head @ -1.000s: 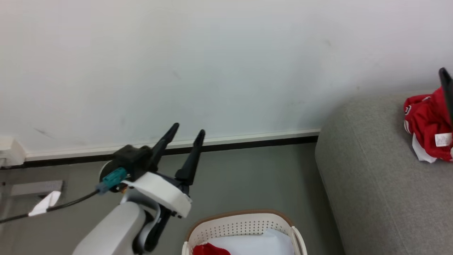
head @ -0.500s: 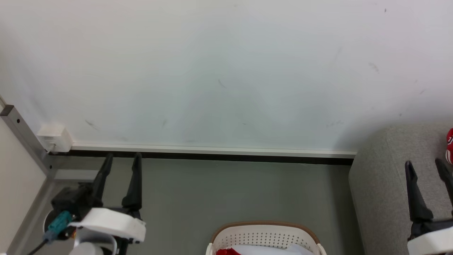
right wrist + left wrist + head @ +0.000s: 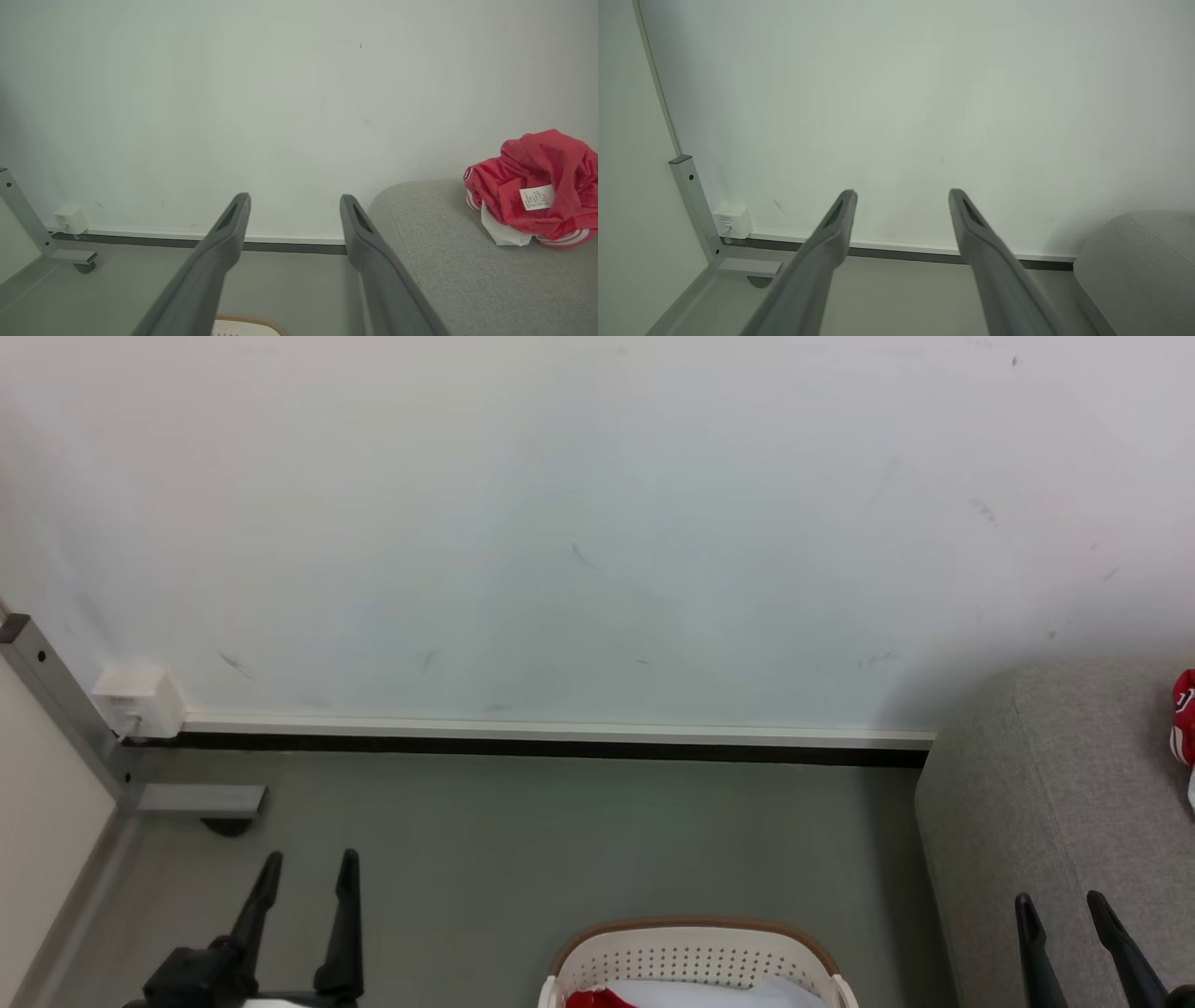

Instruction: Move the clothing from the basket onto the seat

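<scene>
Grey fabric-upholstered seat with rounded corners stands at the right, against the pale wall. Oval white perforated plastic basket, brown-rimmed, sits on the grey floor left of the seat, with a red garment inside. Crumpled red clothing with a white label rests on the seat top. On the left gripper and the right gripper, the 2 fingers are spread apart, holding nothing.

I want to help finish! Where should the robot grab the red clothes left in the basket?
Probably the raised bunch of the red clothing at the basket's left side, from straight above: perforated walls close every side, and soft cloth pinches best at a raised fold. The open left tool looks nearer.
</scene>
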{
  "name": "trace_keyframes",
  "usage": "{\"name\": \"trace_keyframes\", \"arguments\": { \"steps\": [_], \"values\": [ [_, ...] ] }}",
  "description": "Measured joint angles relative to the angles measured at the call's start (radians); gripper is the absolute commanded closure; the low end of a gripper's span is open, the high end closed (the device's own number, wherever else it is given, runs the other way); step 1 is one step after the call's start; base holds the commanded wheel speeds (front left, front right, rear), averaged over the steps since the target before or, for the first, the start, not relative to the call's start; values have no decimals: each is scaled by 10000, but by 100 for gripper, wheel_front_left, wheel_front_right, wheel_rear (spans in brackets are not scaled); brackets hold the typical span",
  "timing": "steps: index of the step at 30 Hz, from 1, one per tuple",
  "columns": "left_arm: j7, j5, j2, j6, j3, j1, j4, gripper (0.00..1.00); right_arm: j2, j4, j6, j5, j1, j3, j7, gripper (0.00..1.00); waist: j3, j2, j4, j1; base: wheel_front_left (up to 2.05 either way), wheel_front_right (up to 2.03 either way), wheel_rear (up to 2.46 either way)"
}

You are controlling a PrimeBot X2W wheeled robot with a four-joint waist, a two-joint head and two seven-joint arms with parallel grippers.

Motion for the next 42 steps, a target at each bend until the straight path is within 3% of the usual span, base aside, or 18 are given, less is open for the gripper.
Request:
{"name": "trace_keyframes", "arguments": {
  "steps": [9, 31, 37, 42],
  "values": [
    [0, 617, -573, -826, 639, 24, 504, 0, 52, -15, 0, 42, -283, 25, -33, 0, 93, 0, -188, 0, 0, 0, 0],
    [0, 1108, -1005, -1373, 1003, -310, 861, 0, -148, -40, 0, 144, -641, 115, -35, 0, 395, 0, -444, 1, 0, 0, 0],
    [0, 938, -1085, -1442, 391, -1443, 1241, 0, -717, -257, 0, 132, -1816, 194, -36, 0, 1170, 0, -638, 2, 0, 0, 0],
    [0, 794, -1106, -1473, -355, -2569, 2351, 0, -752, -527, 0, 132, -2753, -12, -38, 0, 2066, 0, -912, 2, 0, 0, 0]
  ]
}}
